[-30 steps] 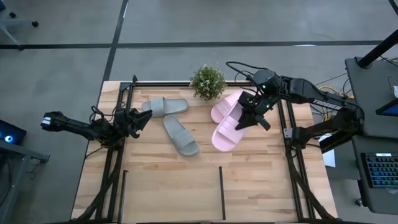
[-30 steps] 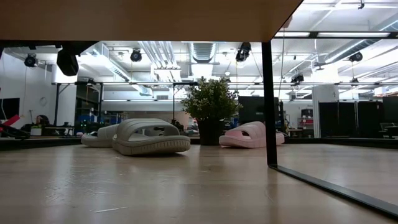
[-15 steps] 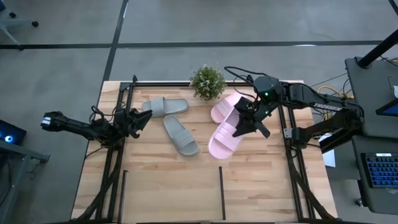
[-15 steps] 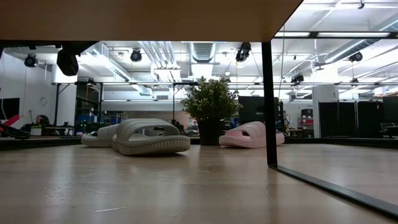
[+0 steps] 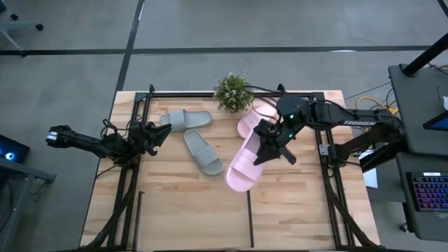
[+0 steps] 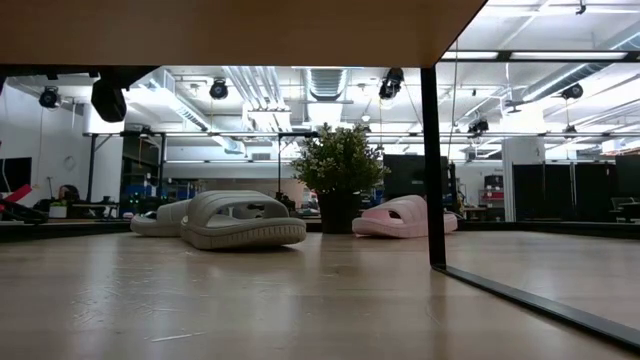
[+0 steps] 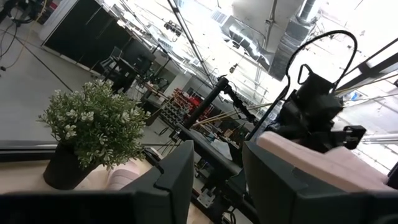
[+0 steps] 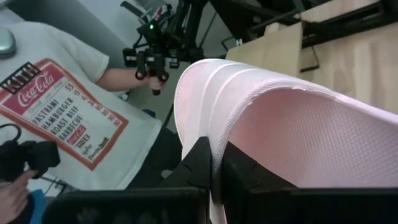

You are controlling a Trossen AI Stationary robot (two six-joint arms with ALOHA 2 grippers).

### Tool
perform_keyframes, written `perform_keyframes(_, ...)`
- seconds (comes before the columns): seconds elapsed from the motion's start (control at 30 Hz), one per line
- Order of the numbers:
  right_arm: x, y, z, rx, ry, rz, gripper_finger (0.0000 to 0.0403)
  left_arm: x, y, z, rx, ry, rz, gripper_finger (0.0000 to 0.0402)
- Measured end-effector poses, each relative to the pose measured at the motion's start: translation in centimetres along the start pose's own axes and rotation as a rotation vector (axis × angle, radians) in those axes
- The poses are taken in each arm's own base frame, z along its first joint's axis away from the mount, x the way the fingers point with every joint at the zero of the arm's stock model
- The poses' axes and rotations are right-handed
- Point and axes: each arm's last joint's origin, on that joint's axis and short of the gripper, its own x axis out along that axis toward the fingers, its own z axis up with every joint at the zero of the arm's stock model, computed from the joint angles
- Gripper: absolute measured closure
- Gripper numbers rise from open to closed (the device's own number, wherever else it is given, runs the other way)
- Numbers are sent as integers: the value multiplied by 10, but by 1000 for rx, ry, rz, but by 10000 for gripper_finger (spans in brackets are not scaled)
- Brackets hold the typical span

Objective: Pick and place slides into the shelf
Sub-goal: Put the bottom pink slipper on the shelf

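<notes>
— Holding what, right gripper (image 5: 271, 148)?
— Clamped on a pale pink slide (image 5: 246, 162), lifted beyond the fingers toward the shelf bar (image 5: 250, 213).
— Behind it?
— Second pink slide (image 5: 250, 120), just beside. Grey-green pair (image 5: 196, 136) close together, near the parted left gripper (image 5: 158, 133).

The slide (image 5: 243, 165) in the right gripper (image 5: 268, 148) is pale pink, with a fine dotted texture on its sole. The second pink slide (image 5: 249, 120) lies at 12 o'clock from it. Two slides (image 5: 203, 151) (image 5: 184, 119) are grey-green. The plant (image 5: 233, 92) is green in a dark pot. The table (image 5: 182, 203) is light wood; the shelf bars (image 5: 249, 215) are black. A person's shirt (image 8: 68, 106) is white with a red print.
</notes>
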Motion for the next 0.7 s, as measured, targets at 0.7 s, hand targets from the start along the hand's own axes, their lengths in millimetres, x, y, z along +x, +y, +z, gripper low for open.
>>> perform_keyframes(0.7, 70, 19, 33, -51, 105, 105, 394, 0, 0, 0, -3, 2, -8, 278)
